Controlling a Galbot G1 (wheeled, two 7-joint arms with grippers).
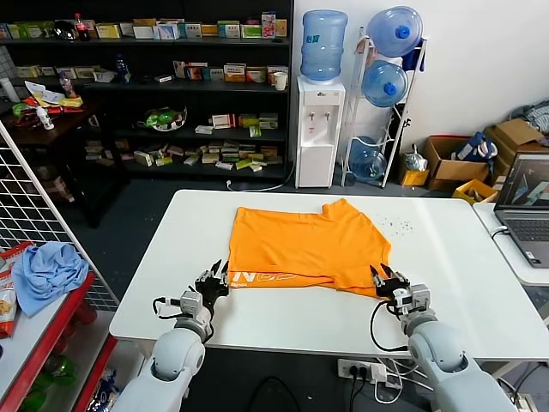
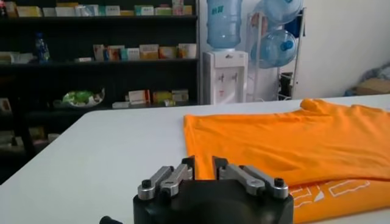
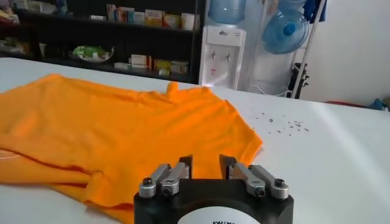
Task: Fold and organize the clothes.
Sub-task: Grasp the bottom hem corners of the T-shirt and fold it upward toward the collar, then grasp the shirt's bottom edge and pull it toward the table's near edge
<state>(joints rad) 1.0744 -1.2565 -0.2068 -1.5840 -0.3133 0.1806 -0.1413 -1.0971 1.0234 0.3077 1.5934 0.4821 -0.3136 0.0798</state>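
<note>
The bright orange T-shirt (image 1: pixel 304 245) lies flat on the white table (image 1: pixel 463 257), partly folded, with white lettering (image 1: pixel 266 278) showing along its near edge. My left gripper (image 1: pixel 214 276) is open at the shirt's near left corner. My right gripper (image 1: pixel 383 276) is open at the near right corner. In the left wrist view the left gripper (image 2: pixel 203 164) has its jaws apart, with the shirt (image 2: pixel 286 143) just beyond them. In the right wrist view the right gripper (image 3: pixel 205 163) has its jaws apart over the shirt's near edge (image 3: pixel 122 134). Neither holds the fabric.
A laptop (image 1: pixel 525 206) sits on a side table at the right. A light blue cloth (image 1: pixel 47 270) lies on a red shelf at the left, in front of a wire grid. Dark shelves, a water dispenser (image 1: pixel 319 129) and boxes stand behind the table. Small dark specks (image 1: pixel 399 225) dot the table.
</note>
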